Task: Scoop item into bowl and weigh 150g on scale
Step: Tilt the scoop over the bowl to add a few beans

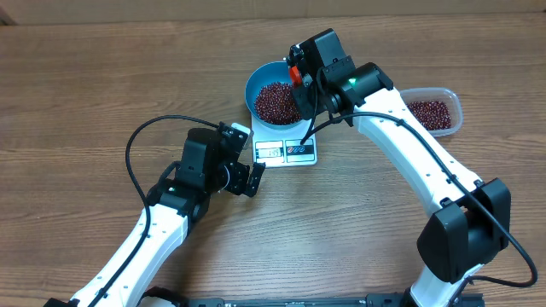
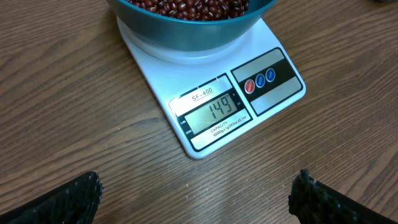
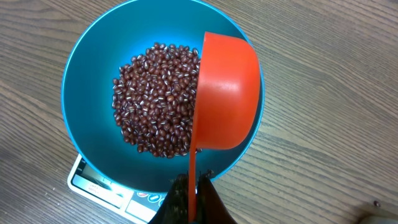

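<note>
- Overhead: one bowl [image 1: 254, 83] holding the beans [image 1: 275, 101] sits on one scale [image 1: 286, 152]; one tub [image 1: 433, 111] stands apart on the worktop [image 1: 85, 77].
- Left wrist: left gripper [image 2: 196, 199] gapes wide, empty, before the scale, display reading 149.
- Right wrist: right gripper [image 3: 191, 202] clamps one scoop [image 3: 227, 93] tipped above the bowl.

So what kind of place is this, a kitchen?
Likely a robotics lab bench, not a kitchen: two robot arms work at a wooden table, weighing beans in a bowl on a scale.
</note>
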Motion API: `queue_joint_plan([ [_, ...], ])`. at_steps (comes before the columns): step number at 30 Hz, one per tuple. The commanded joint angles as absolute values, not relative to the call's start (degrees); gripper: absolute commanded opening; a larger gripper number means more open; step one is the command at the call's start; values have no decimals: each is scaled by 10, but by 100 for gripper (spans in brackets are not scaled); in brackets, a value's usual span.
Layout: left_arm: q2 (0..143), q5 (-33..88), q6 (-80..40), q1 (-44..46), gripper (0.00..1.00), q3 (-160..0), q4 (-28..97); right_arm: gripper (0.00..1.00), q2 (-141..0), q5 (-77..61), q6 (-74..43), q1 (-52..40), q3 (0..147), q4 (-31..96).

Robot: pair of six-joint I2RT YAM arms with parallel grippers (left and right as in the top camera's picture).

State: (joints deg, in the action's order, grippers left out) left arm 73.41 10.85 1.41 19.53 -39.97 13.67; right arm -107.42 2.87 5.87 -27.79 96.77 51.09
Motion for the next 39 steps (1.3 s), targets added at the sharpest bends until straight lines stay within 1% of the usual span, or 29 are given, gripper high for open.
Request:
queue_joint_plan([
  [1,738,105,8,196,100,-397,134,4,-1064,25,63,-281,987,508],
  [28,738,105,8,196,100,-397,134,4,-1064,16,79,-281,987,513],
  [33,738,105,8,196,100,-397,134,4,-1064,-78,75,-261,987,513],
  [39,738,105,8,196,99,-397,134,4,-1064,-220,60,-213,987,515],
])
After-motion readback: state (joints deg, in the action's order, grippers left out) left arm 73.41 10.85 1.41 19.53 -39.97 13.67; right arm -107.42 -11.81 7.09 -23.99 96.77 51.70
